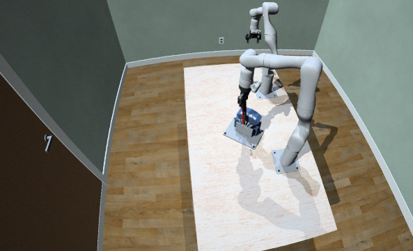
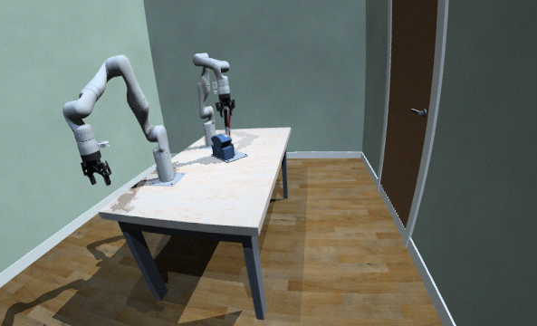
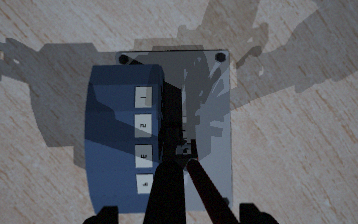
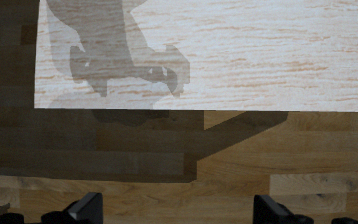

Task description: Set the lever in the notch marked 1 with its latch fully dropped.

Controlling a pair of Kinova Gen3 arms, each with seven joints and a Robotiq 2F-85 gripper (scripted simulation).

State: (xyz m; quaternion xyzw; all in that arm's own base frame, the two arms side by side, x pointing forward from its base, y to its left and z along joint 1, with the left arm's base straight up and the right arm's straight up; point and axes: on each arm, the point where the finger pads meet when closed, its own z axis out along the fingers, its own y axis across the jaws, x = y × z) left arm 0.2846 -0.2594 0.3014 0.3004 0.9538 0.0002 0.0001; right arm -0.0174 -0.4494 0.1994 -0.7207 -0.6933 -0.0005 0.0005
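Red release bar (image 1: pixel 243 117) (image 2: pixel 229 124) (image 3: pixel 211 190) likely springs stiffly; squeeze it high against the black lever handle (image 1: pixel 245 116) (image 2: pixel 225 119) (image 3: pixel 165 195); left gripper (image 1: pixel 242 104) (image 2: pixel 225 111) (image 3: pixel 178 214) stands fairly wide

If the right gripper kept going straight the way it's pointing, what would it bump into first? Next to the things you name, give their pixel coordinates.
Probably the wooden floor (image 1: pixel 150 139) (image 2: pixel 350 226) (image 4: pixel 230 160). The right gripper (image 1: pixel 253 41) (image 2: pixel 100 183) (image 4: pixel 178 205) points down and seems just past the table's edge (image 4: pixel 280 109), though depth is hard to judge.
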